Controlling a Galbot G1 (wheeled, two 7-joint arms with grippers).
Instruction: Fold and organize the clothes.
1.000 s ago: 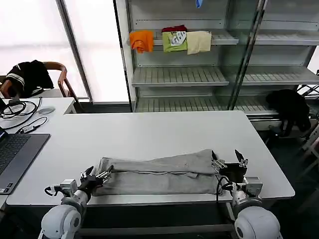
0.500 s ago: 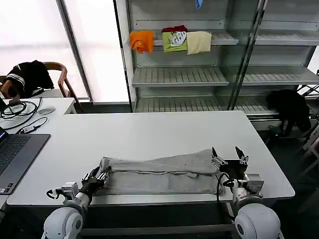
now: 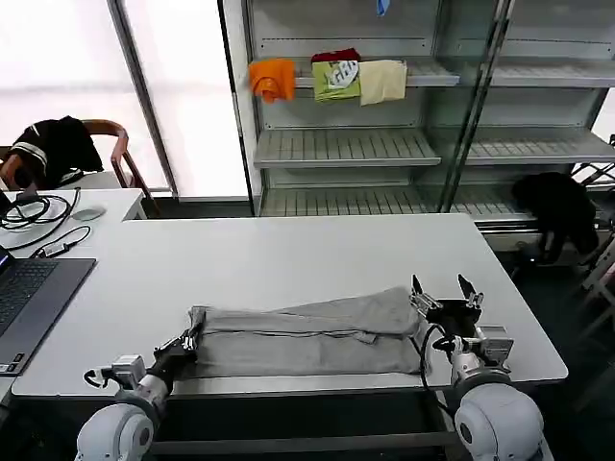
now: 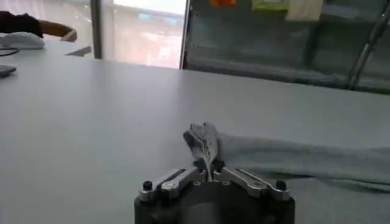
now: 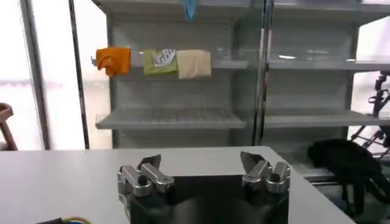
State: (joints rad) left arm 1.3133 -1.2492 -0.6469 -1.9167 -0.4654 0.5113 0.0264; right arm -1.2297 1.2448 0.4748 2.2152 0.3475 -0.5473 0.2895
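Your left gripper is drawing back toward the near left bench edge, jaws clamped on the grey garment's left end, which is being pulled with it. The garment is lying folded lengthwise along the near edge. Your right gripper is lifting clear of the garment's right end, jaws spread and holding nothing.

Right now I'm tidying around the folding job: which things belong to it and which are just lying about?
Part of the job:
- grey garment on the white table
- left gripper pinching its end
- right gripper, open, at the other end

Lying about:
- laptop
- cables
- coloured cloths on the shelf
- black garment on the chair
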